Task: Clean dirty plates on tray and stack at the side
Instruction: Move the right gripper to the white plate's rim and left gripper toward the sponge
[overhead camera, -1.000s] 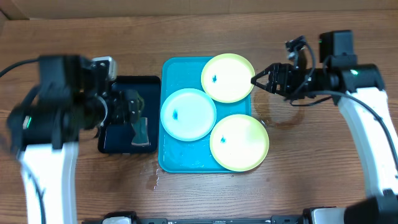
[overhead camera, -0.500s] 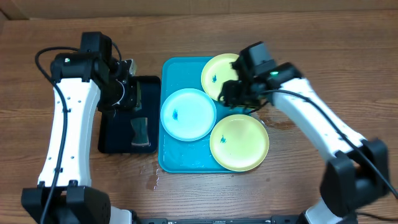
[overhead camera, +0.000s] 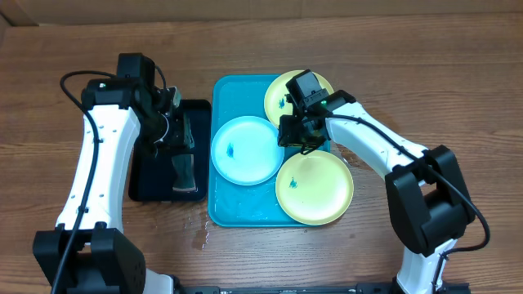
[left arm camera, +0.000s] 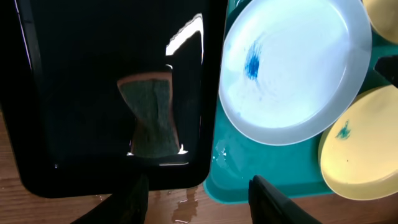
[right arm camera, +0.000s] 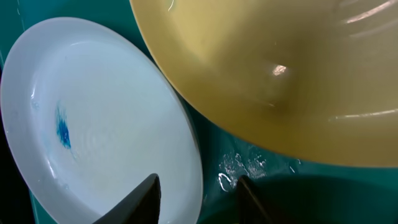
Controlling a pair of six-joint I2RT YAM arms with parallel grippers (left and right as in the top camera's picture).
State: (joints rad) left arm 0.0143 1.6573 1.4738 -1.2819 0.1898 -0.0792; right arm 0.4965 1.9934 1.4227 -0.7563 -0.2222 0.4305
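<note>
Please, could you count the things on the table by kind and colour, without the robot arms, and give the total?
Yellow-green plates: 2
Light blue plate: 1
Turquoise tray: 1
Black tray: 1
Sponge: 1
Total: 6

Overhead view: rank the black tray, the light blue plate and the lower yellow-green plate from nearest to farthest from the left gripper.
1. black tray: directly beneath the left gripper, left of the turquoise tray.
2. light blue plate: on the turquoise tray's left half.
3. lower yellow-green plate: at that tray's lower right corner, overhanging its rim.
</note>
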